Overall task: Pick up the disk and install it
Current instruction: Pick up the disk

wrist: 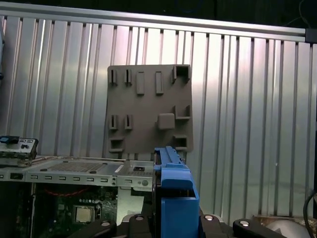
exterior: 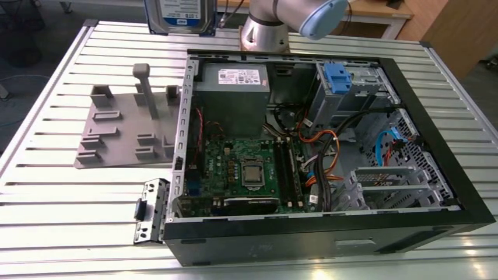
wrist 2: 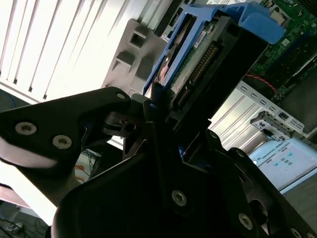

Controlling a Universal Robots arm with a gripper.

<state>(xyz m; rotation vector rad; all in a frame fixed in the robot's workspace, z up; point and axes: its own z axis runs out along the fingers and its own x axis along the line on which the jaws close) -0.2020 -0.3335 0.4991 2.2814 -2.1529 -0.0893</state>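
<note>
Held aloft: the claw [wrist 2: 166, 111] is closed on the disk [exterior: 181, 14], its black fingers [wrist 2: 106, 106] pressed against the blue-framed edges. The disk hangs upright in the air, well above the tabletop [exterior: 46, 175] and just beside the arm [exterior: 272, 23], at the far end of the open computer case [exterior: 435, 175].

We judge the pickup done and the carry to the case in hand. To do it well, we would hold the grip firm and square, since a flat drive held by its edges can pivot between the fingers. We would also line the disk's long sides up with the drive cage near the blue bracket [exterior: 336, 79] before lowering. The orange and black cables [exterior: 319, 146] lying loose beside that cage could snag a corner, so a straight, slow approach looks safer than a sweep across the circuit board [exterior: 241, 169]. The connector end, plain in the second wrist view, should face the cables.

The tabletop is ribbed aluminium, bright with glare, and carries the case and a grey holder plate [exterior: 128, 125] with raised tabs and an upright post, just beside the case. Beyond the tabletop we see wooden furniture [exterior: 455, 29] and a dark floor [exterior: 23, 35].
</note>
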